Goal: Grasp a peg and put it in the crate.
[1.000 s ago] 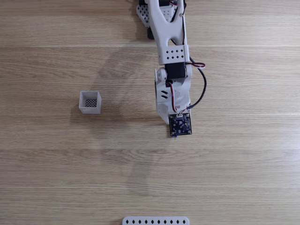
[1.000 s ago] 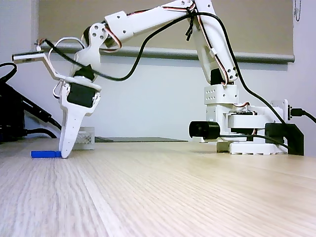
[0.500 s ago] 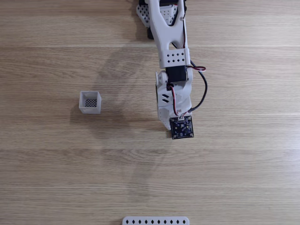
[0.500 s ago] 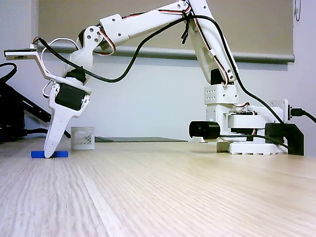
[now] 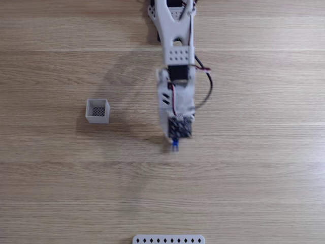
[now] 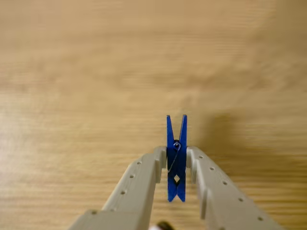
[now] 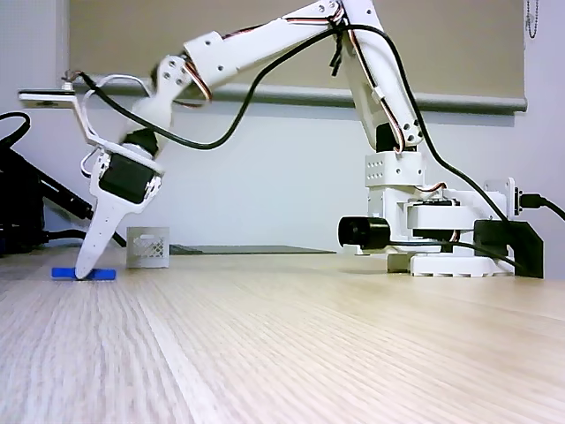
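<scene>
Glossy blue plastic peg [image 6: 176, 165], matt white plastic hand [image 6: 176, 168], matt light wood-grain table [image 5: 254, 178]

Bright blue peg [image 6: 176, 163]; white pincer [image 6: 176, 167]; white crate [image 5: 97, 111] with dark mesh floor; light wood-grain counter [image 5: 254, 178]; white perforated strip [image 5: 168, 239].

Peg [image 6: 176, 163]: small, bright blue, slim clothespin w/ tiny metal spring in the middle. Sat squeezed between two pale fingers [image 6: 144, 179] in wrist view, split end pointing up the picture, away from the camera. Seen flat and level just at the wood table in the side fixed view [image 7: 83, 274]. Only a blue tip peeked out in the top fixed view [image 5: 174, 145].

Crate [image 5: 97, 111]: small white square box, open top, dark mesh floor. Stood upright, well apart from peg, to its left in top view.
</scene>
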Robot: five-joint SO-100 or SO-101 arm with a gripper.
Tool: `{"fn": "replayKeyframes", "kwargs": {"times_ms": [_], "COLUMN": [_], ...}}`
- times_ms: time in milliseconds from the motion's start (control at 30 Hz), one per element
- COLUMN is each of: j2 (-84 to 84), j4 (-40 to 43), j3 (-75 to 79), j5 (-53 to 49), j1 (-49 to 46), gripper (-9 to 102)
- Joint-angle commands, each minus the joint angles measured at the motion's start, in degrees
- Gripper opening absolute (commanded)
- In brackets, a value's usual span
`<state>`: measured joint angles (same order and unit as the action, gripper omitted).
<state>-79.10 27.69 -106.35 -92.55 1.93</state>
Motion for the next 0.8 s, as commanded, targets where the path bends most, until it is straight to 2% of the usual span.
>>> {"fn": "replayKeyframes", "kwargs": {"times_ms": [0, 167, 333, 567, 767], "j2": [-19.25, -31.11, -32.43, -25.84, -14.94], "j4": [-19.69, -42.8, -60.38, -71.63, -73.39], "j3": [-13.8, -31.64, -43.59, -48.43, -43.24], "j5": [0.18, -0.79, -0.18, 0.0, 0.0], "j1": [-4.31, -13.18, -23.99, -29.79, -31.82], "gripper": [-1, -1, -1, -1, -1]}}
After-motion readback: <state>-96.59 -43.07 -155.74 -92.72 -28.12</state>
